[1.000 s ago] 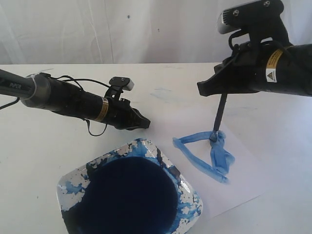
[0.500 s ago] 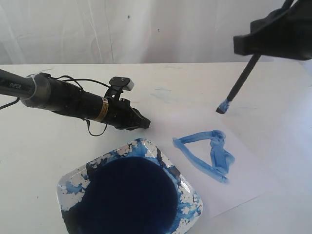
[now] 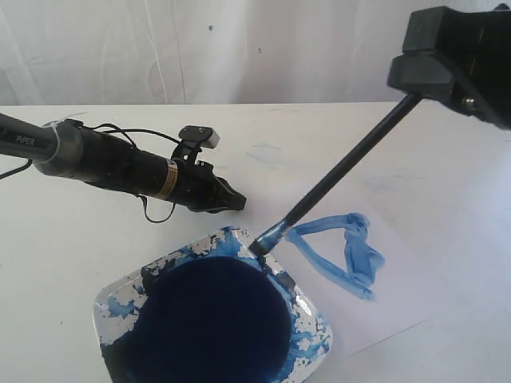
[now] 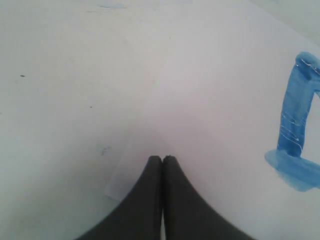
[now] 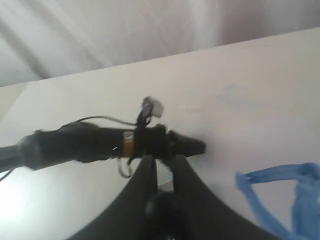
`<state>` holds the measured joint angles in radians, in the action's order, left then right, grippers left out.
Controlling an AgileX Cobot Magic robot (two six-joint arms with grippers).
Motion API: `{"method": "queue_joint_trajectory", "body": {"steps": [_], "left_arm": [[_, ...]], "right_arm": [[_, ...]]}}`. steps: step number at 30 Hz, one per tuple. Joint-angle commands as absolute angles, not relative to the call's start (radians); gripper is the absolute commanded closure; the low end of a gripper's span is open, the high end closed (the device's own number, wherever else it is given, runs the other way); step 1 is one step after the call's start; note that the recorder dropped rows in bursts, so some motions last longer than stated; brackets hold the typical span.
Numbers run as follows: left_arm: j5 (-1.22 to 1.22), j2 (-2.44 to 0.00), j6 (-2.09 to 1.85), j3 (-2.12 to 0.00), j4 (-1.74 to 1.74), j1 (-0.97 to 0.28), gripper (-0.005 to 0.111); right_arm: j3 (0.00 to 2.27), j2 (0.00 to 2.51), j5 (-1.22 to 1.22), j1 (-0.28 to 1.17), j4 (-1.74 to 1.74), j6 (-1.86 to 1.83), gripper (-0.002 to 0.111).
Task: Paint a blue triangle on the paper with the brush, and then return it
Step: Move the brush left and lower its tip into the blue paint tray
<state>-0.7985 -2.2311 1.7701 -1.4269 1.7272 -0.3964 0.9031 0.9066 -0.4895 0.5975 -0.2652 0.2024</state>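
Observation:
A rough blue triangle [image 3: 339,251] is painted on the white paper [image 3: 403,299], to the right of the dish. High at the upper right, my right gripper [image 3: 407,84] is shut on the black-handled brush [image 3: 343,163]. The brush slants down and to the left, and its blue tip [image 3: 267,238] rests at the far rim of the paint dish [image 3: 106,306]. In the right wrist view the brush's handle end [image 5: 161,206] sits between the fingers, with the triangle [image 5: 280,190] beside it. My left gripper [image 3: 235,201] lies low over the table behind the dish, shut and empty. Its fingertips [image 4: 156,161] hover above the paper [image 4: 210,100], near a triangle stroke [image 4: 297,130].
The white square dish holds a dark blue pool of paint [image 3: 211,323] and is splotched blue around the rim. A faint blue smear [image 3: 267,152] marks the table behind the paper. A white cloth backdrop [image 3: 239,48] closes off the far side.
My right gripper lifted the brush off the triangle's top corner, rose, and swung the tip leftward to the dish's far rim. The left arm stayed still.

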Motion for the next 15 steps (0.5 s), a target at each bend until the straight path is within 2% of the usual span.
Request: {"method": "queue_joint_trajectory", "body": {"steps": [1, 15], "left_arm": [[-0.783, -2.226, 1.773, -1.432, 1.744, -0.403, 0.107], [-0.783, -2.226, 1.773, -1.432, 1.744, -0.403, 0.107]], "right_arm": [[0.906, 0.901, -0.532, 0.597, -0.571, -0.023, 0.108], [0.709, 0.901, -0.508, 0.597, -0.709, -0.082, 0.108]]}}
